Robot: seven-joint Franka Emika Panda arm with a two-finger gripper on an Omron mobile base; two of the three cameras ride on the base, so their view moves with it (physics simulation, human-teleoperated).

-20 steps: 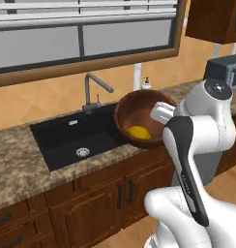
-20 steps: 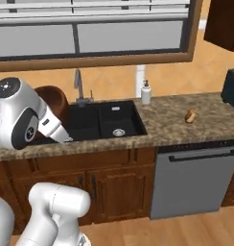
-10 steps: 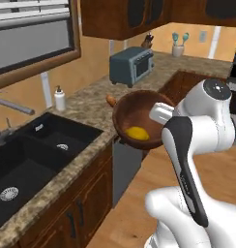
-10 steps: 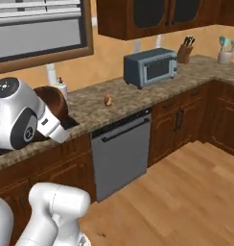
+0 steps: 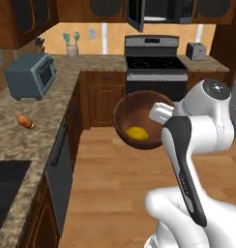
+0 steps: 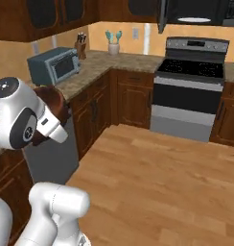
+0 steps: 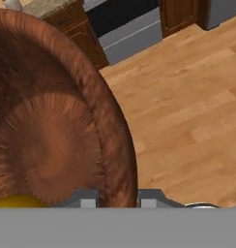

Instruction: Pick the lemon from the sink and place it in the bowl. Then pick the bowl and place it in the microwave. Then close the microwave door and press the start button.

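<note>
Lemon (image 5: 137, 133), a small bright yellow oval fruit, lay inside the round, deep, reddish-brown wooden bowl (image 5: 139, 116), near its lower side. The bowl was carried in the air over the wooden plank floor (image 5: 110, 184), tilted so its hollow faced the left base camera, with its rim at the end of the white arm. In the hand view the bowl's rim (image 7: 115, 131) ran down between the two jaws, which pinched it, one tip inside the hollow and one outside.

The wide over-range microwave (image 6: 198, 12) hung above the black stove (image 6: 193, 67) at the far wall, its door (image 5: 136, 14) swung open and the white turntable (image 6: 194, 20) visible inside. On the speckled stone counter (image 5: 23, 140) to the left stood a blue-grey toaster oven (image 5: 30, 75), and a small orange item (image 5: 25, 121) lay near the counter's middle. The black sink's corner (image 5: 6, 189) showed at the lower left edge.
</note>
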